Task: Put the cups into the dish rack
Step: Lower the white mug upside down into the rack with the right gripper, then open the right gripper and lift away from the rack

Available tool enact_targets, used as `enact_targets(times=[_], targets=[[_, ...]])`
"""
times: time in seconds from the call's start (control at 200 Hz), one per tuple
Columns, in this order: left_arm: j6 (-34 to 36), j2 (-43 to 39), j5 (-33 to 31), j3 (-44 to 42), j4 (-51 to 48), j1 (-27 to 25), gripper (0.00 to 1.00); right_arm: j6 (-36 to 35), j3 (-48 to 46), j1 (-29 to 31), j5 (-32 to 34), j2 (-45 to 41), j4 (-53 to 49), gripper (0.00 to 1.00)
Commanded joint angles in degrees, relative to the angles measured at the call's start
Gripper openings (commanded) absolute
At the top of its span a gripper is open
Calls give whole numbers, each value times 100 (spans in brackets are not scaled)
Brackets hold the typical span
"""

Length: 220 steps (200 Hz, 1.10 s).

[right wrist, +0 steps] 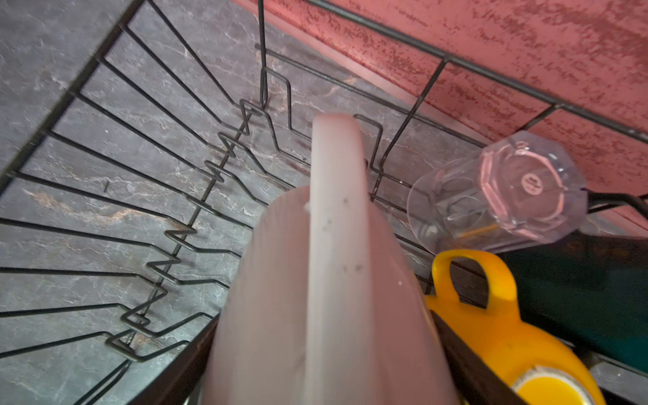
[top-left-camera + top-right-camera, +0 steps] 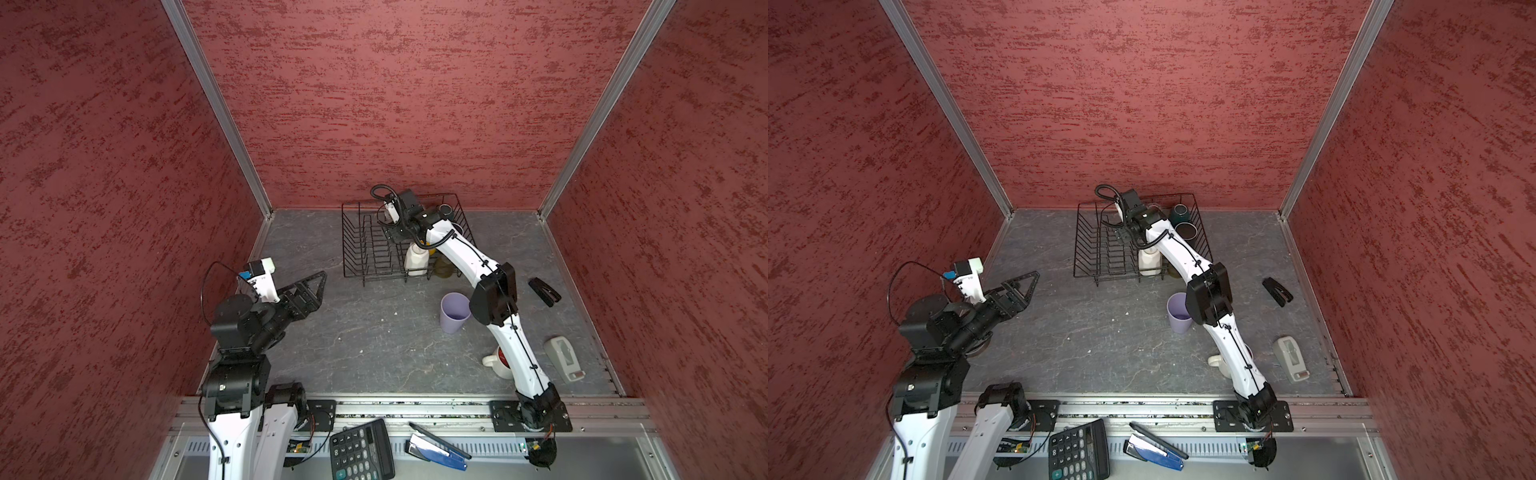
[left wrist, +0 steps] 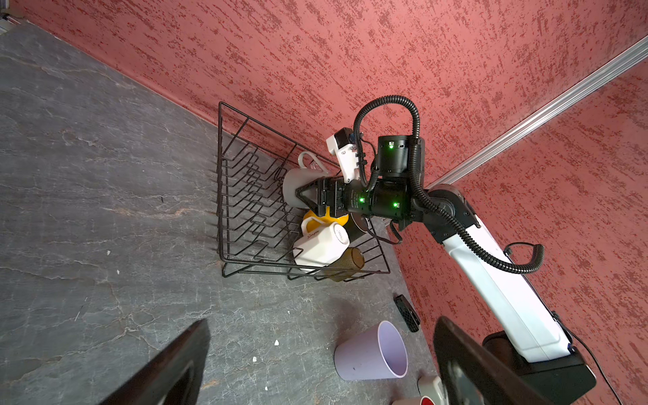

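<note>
Calculator (image 2: 361, 451) and blue stapler (image 2: 438, 451) lie in front; black stapler (image 2: 544, 291), perhaps, farther right.

Left gripper (image 2: 320, 279) agape, right gripper (image 3: 304, 193) clasped.

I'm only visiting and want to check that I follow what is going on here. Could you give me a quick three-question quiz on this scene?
1. True or false: the lavender tumbler stands inside the dish rack.
2. What colour is the mug that the right gripper holds over the rack?
3. Fill in the gap: the left gripper is ___ and holds nothing.

Key
1. False. It stands on the table, in front of the rack.
2. Grey: it is the grey mug.
3. Open.
</note>
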Motion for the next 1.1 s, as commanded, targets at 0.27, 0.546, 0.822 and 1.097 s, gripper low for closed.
enact_targets(times=[0.27, 0.546, 0.822, 1.097], targets=[[-134, -40, 25, -63, 35, 44, 100, -250, 495, -36, 36, 419, 197, 5], [-211, -42, 49, -145, 108, 46, 100, -297, 492, -36, -85, 452, 150, 51], [-238, -86, 14, -166, 64, 45, 100, -314, 498, -30, -136, 407, 140, 75], [-213, -126, -69, -163, 42, 41, 100, -258, 496, -32, -226, 297, 158, 88]])
